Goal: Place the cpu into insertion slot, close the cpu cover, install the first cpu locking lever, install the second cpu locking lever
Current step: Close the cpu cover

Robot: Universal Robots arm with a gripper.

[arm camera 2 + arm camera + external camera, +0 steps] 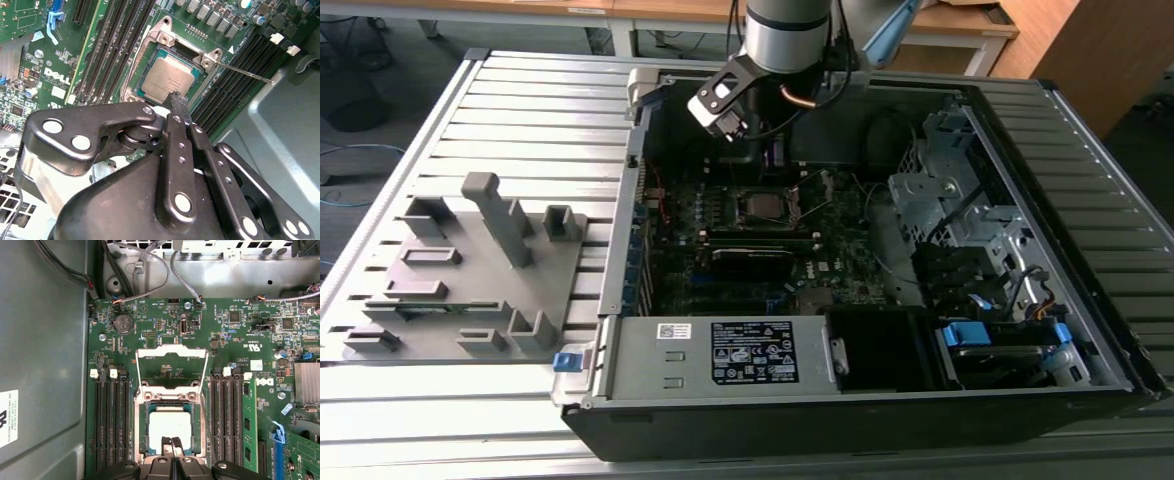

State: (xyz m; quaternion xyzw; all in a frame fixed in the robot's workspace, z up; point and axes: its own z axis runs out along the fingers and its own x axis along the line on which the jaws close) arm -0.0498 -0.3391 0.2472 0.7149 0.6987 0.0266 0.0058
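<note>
Open case (854,425), cpu (170,425) seated in insertion slot (138,435), cpu cover (172,353) raised, fingers (165,444) together

- arm (786,30): one, a grey-silver cylindrical segment. It enters at the top of the exterior view and runs steeply downward.
- wrist (726,96): a black-and-white block at the arm's lower end, tilted toward the exterior view's left, with dark cabling looped beside it.
- gripper (176,99): black, two-finger, linkage type. In the second wrist view it reaches away from the camera, tapering to a narrow point.
- linkage bars (222,172): flat black links with silver pivot pins, fanning out from the body on both sides.
- fingers (175,137): long and narrow, drawn together along their length.
- fingertips (165,444): in the first wrist view, two dark ribbed pads pressed side by side, pointing down.
</note>
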